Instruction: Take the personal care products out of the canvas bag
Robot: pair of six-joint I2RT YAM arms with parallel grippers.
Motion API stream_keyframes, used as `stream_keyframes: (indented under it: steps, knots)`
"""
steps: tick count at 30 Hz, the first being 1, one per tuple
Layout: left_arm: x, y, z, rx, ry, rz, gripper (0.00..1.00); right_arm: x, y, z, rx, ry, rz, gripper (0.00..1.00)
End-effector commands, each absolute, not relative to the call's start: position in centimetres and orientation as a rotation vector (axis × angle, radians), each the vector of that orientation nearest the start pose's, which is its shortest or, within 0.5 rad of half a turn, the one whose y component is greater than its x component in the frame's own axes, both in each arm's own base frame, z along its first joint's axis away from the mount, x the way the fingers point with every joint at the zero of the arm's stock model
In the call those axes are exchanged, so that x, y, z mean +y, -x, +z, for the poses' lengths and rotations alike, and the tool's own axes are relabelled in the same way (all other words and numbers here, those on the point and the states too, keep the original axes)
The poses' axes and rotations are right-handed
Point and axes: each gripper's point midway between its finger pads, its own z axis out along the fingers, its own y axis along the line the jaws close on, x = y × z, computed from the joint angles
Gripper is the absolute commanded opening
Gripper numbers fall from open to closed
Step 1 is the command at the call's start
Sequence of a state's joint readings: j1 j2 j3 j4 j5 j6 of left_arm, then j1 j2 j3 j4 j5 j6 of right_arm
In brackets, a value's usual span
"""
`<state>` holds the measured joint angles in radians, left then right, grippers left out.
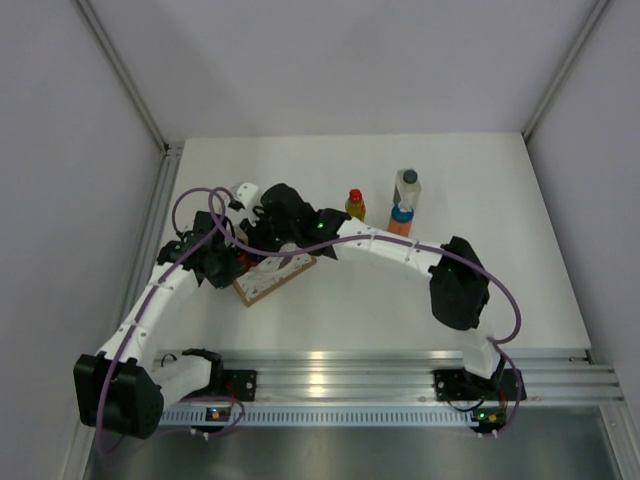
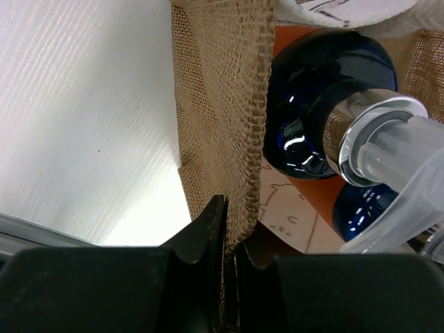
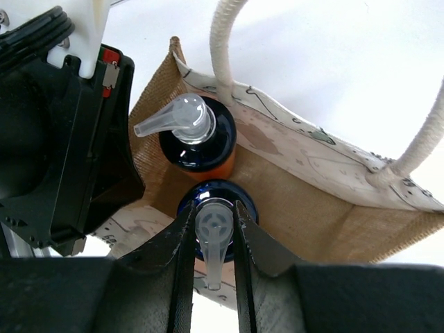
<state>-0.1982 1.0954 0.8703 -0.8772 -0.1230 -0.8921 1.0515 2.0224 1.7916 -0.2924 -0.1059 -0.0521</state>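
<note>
The canvas bag (image 3: pixel 316 208) stands open, and in the top view the canvas bag (image 1: pixel 272 280) is partly hidden under both arms. Inside it stand two orange bottles with dark blue tops and clear pump heads. My right gripper (image 3: pixel 213 208) is shut on the pump head of the nearer bottle (image 3: pixel 215 225). The other bottle (image 3: pixel 196 142) stands just behind it. My left gripper (image 2: pixel 234 225) is shut on the bag's woven side wall (image 2: pixel 222 104) at its rim. Out on the table stand a yellow bottle with a red cap (image 1: pixel 355 205), a clear bottle with a grey cap (image 1: pixel 407 187) and an orange bottle (image 1: pixel 401 220).
The three bottles on the table stand to the right of the bag, behind my right forearm (image 1: pixel 385 248). White loop handles (image 3: pixel 225 41) rise from the bag's far wall. The left gripper's body (image 3: pixel 59 152) sits close against the bag's left side.
</note>
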Motion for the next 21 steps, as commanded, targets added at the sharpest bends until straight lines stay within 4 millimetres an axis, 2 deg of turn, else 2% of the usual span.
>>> stream_keyframes:
  steps: [1, 12, 18, 21]
  knots:
    - [-6.1, -24.6, 13.5, 2.439, 0.953, -0.245, 0.14, 51.3, -27.0, 31.2, 1.594, 1.049, 0.776, 0.0]
    - [-6.1, -24.6, 13.3, 2.442, 0.959, -0.24, 0.14, 49.4, -27.0, 34.7, 1.592, 0.994, 0.746, 0.0]
    - [-6.1, -24.7, 13.1, 2.448, 0.96, -0.236, 0.14, 48.2, -26.5, 38.3, 1.563, 0.946, 0.759, 0.0]
    - [-6.2, -24.7, 13.1, 2.448, 0.958, -0.238, 0.14, 47.1, -26.9, 40.5, 1.542, 0.9, 0.729, 0.0]
